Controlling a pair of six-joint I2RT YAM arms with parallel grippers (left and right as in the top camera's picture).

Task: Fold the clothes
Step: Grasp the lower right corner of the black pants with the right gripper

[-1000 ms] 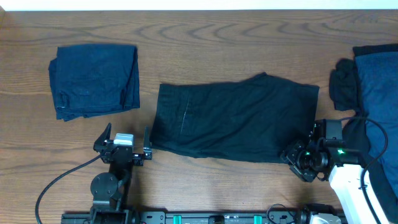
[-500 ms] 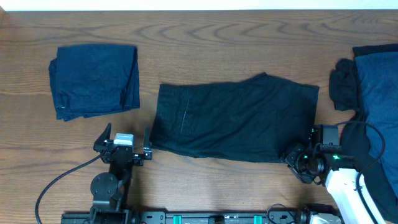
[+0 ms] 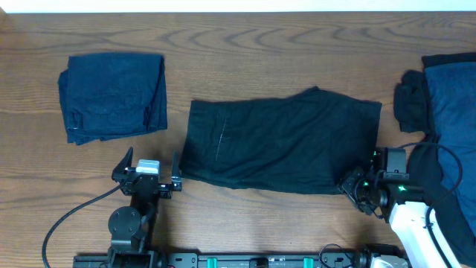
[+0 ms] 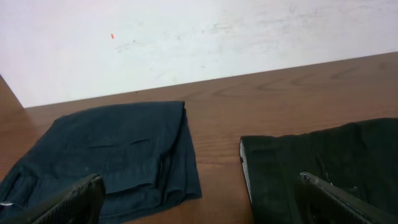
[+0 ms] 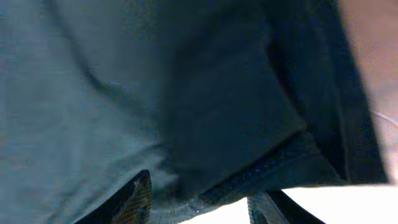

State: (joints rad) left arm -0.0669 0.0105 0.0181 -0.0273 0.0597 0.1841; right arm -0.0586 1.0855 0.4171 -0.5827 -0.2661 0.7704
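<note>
A wooden table point(image 3: 260, 30) fills the overhead frame, with a white strip along its top edge. At centre lie the black shorts point(image 3: 279, 141), spread flat and wide, their right end reaching the lower right of the frame. A heap of clothes point(image 3: 450, 104), blue cloth with black cloth bunched at its left side, runs off the right edge. A folded navy garment point(image 3: 111, 95) sits in the upper left, well apart from the shorts.

The left gripper point(image 3: 150, 167) rests at lower left, just beside the left end of the shorts, its jaws spread wide. In the left wrist view both fingertips point(image 4: 74, 199) show in the bottom corners, far apart and holding nothing, with the navy garment on the left and the shorts' edge with its pale inner strip on the right.

The right gripper point(image 3: 364, 186) sits at the lower right corner of the shorts. Its wrist view is filled with dark cloth. The two fingers point(image 5: 140, 199) stand apart at the bottom, a stitched hem lying across the gap; whether they pinch it cannot be told.
</note>
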